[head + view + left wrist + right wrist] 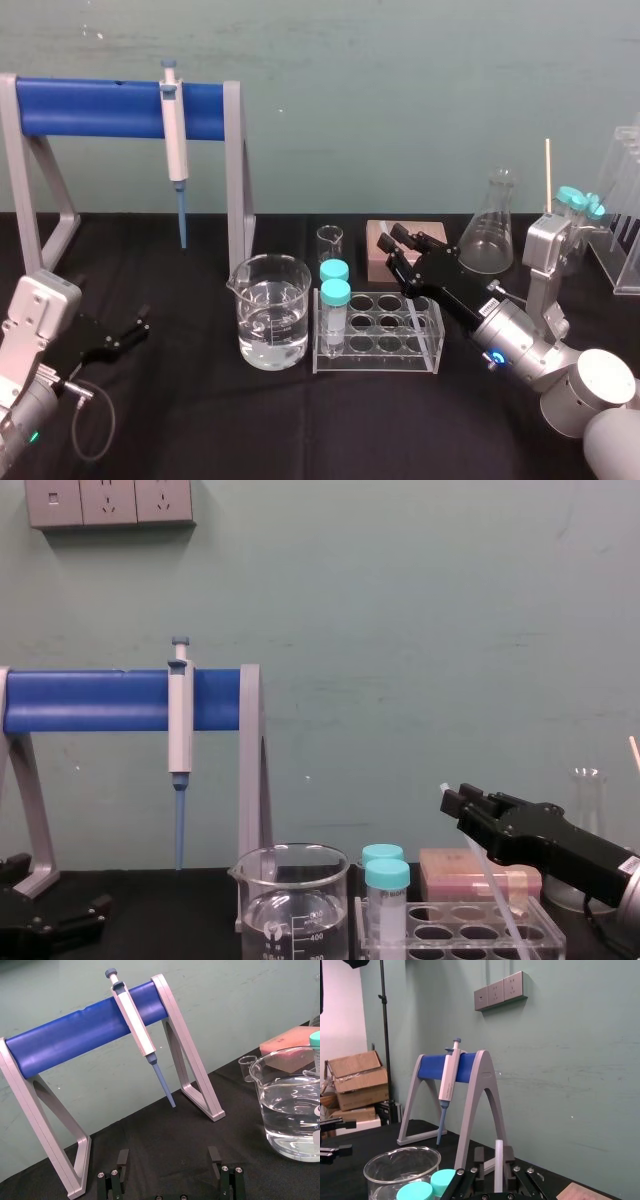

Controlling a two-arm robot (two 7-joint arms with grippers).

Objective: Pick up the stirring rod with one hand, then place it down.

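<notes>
Pickup looks done: right gripper (395,240) has let go of stirring rod (498,1157), tube rack (378,362) just beneath it. Set-down looks done too. Left gripper (140,322) parked, fingers spread.

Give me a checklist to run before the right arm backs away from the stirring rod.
1. Hold on the rod: released. The stirring rod sits between the fingers of the right gripper.
2. Rod's lower end free of the tube rack: cannot tell. It slants down across the rack.
3. Beaker apart from the rod: ok. It stands to the rack's left.
4. Set-down spot: ok. The rod leans at the rack.
5. Left gripper out of the way: ok. It is open, low at the table's left.
</notes>
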